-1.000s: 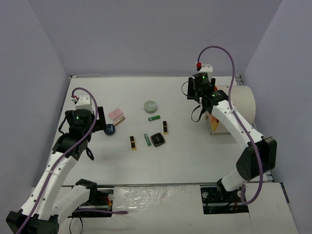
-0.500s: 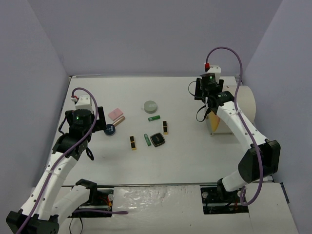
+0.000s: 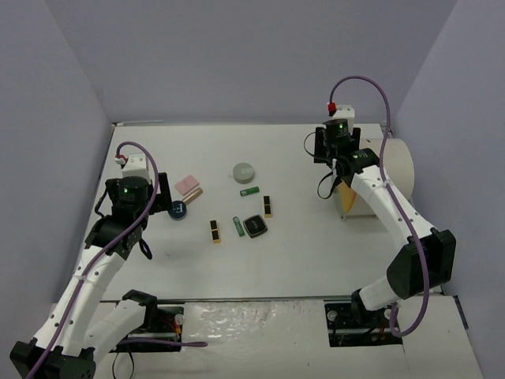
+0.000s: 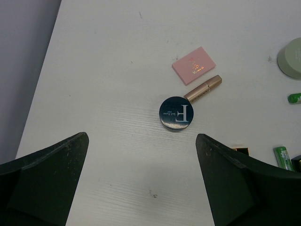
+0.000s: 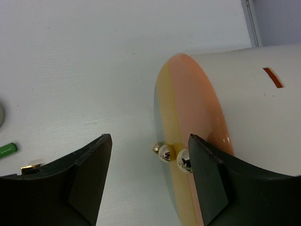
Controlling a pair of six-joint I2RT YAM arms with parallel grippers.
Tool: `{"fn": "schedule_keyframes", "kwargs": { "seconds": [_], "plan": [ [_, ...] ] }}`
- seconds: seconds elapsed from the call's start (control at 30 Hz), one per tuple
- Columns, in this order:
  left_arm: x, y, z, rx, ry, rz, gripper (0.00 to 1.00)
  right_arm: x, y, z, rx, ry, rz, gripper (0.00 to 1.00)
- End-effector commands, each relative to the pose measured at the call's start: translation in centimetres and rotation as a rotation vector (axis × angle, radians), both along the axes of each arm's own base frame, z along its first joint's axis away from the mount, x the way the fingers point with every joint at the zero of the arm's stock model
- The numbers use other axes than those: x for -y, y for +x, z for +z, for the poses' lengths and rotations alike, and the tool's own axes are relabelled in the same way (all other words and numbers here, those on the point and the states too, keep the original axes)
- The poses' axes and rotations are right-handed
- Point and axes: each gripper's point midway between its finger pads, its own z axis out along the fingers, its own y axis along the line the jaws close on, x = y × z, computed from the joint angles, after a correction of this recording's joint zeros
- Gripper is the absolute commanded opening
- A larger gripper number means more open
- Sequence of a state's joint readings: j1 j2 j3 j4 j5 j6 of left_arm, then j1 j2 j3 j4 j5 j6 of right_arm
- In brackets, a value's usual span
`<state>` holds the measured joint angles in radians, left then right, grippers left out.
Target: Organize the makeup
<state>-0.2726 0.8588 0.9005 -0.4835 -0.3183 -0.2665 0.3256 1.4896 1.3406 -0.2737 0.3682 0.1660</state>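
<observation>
My left gripper [image 4: 141, 136], spread wide, faces a round dark-blue compact [image 4: 176, 113] marked F, a rose-gold tube [image 4: 202, 88] just beside it; my right gripper [image 5: 149, 137] stands parted, empty.

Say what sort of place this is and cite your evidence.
Probably a robot test cell, not a home: plain lilac walls box in a white table, left arm and right arm bolted at its edge, cosmetics scattered.
</observation>
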Motion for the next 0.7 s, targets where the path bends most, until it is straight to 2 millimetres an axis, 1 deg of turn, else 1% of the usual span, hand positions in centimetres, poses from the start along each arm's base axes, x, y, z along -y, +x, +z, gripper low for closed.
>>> {"fn": "schedule_keyframes", "kwargs": {
  "seconds": [0.0,0.13,0.27,0.33,0.5,0.53,0.6,0.67],
  "plan": [
    [-0.1,0.9,2.2,0.069,-0.024,0.023,0.97,-3.4,-0.6,5.5,0.131,-0.104,0.094,0.63],
    [-0.2,0.9,2.2,0.067,-0.022,0.023,0.97,-4.1,-0.9,5.0,0.116,-0.208,0.079,0.62],
    [-0.1,0.9,2.1,0.065,-0.023,0.021,0.97,-4.5,-1.2,2.7,0.049,-0.360,0.064,0.62],
    [-0.1,0.9,2.2,0.065,-0.024,0.022,0.97,-3.7,-1.3,1.9,0.023,-0.436,0.025,0.61],
    [-0.1,0.9,2.2,0.067,-0.025,0.022,0.97,-2.6,-1.5,-1.0,-0.061,-0.572,-0.009,0.58],
    [-0.1,0.9,2.2,0.065,-0.024,0.022,0.97,-2.5,-1.6,-1.0,-0.065,-0.585,-0.013,0.58],
    [-0.1,1.0,2.2,0.065,-0.025,0.021,0.97,-2.2,-1.6,-2.5,-0.105,-0.639,-0.021,0.56],
    [-0.1,1.0,2.2,0.065,-0.025,0.021,0.97,-1.9,-1.7,-3.1,-0.123,-0.680,-0.036,0.56]
  ]
}}
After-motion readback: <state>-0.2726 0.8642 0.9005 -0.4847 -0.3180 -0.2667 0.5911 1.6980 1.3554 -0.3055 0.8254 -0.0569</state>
